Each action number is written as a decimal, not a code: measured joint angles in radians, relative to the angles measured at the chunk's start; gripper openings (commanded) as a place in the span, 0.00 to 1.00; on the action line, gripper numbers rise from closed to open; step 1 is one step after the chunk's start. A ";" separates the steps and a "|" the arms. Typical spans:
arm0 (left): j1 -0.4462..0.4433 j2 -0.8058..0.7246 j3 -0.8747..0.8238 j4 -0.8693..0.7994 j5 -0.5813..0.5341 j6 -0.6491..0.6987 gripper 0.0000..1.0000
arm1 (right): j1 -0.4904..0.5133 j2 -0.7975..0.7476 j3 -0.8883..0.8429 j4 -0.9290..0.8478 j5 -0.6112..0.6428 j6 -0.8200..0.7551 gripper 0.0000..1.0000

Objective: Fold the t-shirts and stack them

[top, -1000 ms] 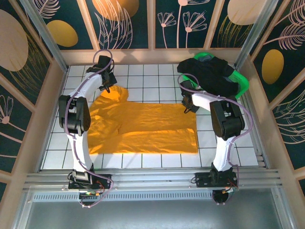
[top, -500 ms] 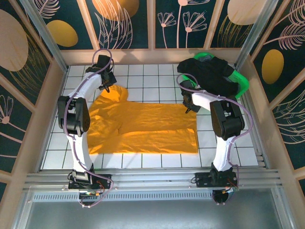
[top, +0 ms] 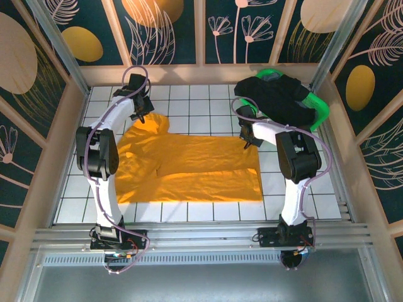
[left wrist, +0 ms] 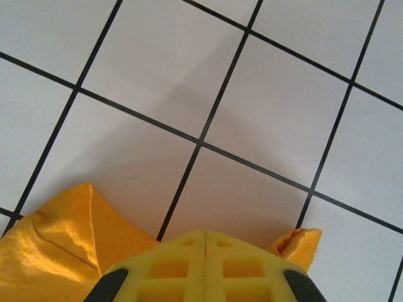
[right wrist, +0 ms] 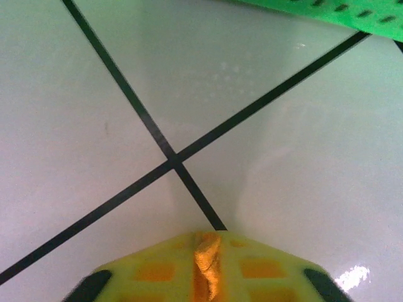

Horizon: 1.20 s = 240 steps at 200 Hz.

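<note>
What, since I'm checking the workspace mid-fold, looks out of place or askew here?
The black t-shirt is heaped over the green basket at the far right, spilling over its rim, not laid flat. The mustard t-shirt lies mostly flat, but its far-left sleeve is bunched at the left gripper.

Orange t-shirt (top: 195,167) soft cloth; tiles (right wrist: 283,157) glossy.

1 orange t-shirt (top: 195,170), 1 black t-shirt (top: 280,97) and 1 green basket (top: 321,113).
</note>
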 measured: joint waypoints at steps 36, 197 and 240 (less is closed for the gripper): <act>0.000 -0.074 -0.113 0.001 -0.005 -0.013 0.00 | 0.006 -0.058 -0.079 0.046 -0.014 -0.048 0.00; 0.000 -0.900 -0.564 -0.298 -0.109 -0.338 0.00 | 0.058 -0.482 -0.324 0.080 -0.158 -0.220 0.00; 0.000 -1.013 -0.674 -0.420 -0.105 -0.422 0.00 | 0.111 -0.524 -0.366 -0.037 -0.177 -0.159 0.00</act>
